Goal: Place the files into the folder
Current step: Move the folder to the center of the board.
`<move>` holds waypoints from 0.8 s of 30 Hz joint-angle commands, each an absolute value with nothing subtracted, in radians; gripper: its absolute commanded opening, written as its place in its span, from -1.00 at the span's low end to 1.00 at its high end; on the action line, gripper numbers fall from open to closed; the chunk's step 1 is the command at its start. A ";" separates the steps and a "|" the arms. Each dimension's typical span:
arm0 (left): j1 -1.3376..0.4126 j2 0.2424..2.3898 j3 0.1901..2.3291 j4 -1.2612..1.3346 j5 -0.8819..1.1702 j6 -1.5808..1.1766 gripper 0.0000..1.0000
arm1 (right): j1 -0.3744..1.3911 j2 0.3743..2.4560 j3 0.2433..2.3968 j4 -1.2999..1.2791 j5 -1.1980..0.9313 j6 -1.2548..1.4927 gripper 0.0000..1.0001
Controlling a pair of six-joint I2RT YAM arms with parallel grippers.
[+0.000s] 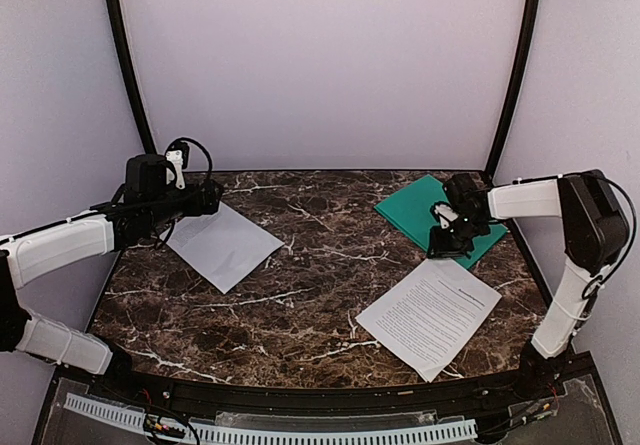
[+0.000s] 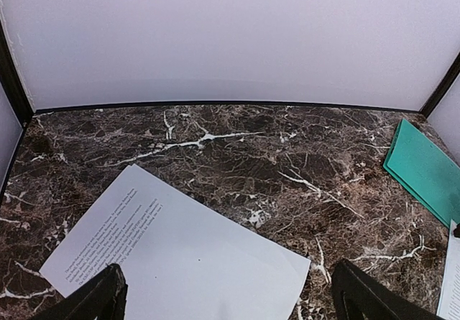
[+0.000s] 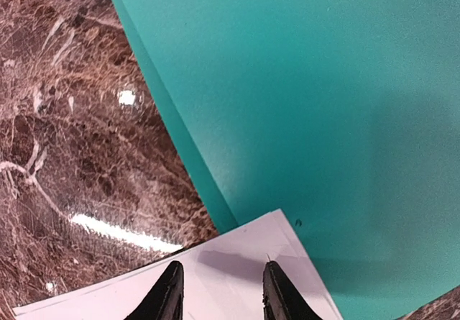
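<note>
Glossy brown marble table (image 1: 300, 295), veined white. Smooth teal folder (image 1: 405, 210) lying flat, far right. Printed sheet (image 3: 237, 262) just beside it, corner lapping onto the teal. Second sheet (image 1: 225, 247) far left. Right gripper (image 3: 223, 266) narrowly apart over that corner, contact unclear. Left gripper (image 2: 228, 270) spread wide, holding nothing.

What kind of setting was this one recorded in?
Most likely a lab test booth rather than an office. Plain pale walls close in a dark marble-patterned table on three sides, black frame poles stand at the back corners, and two robot arms are mounted at its near edge.
</note>
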State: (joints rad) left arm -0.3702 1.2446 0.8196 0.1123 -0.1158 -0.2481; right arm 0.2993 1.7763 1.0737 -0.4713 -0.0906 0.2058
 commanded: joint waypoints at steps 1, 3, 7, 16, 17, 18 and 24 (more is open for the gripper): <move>-0.378 1.220 0.828 0.098 -0.107 -0.256 0.99 | 0.335 1.711 1.025 -0.472 -0.091 0.238 -0.27; -0.377 1.215 0.826 0.099 -0.108 -0.256 0.99 | 0.348 1.690 1.018 -0.480 -0.074 0.233 -0.27; -0.379 1.213 0.822 0.106 -0.109 -0.255 0.99 | 0.357 1.663 1.040 -0.481 -0.011 0.207 -0.18; -0.380 1.217 0.824 0.108 -0.107 -0.252 0.99 | 0.369 1.810 1.231 -0.467 0.031 0.071 0.29; -0.379 1.217 0.824 0.108 -0.107 -0.251 0.99 | 0.369 1.834 1.259 -0.474 0.053 0.059 0.34; -0.379 1.216 0.824 0.107 -0.108 -0.250 0.99 | 0.370 1.855 1.284 -0.483 0.082 0.051 0.38; -0.380 1.220 0.825 0.107 -0.094 -0.254 0.99 | 0.325 1.904 1.350 -0.502 0.178 0.082 0.54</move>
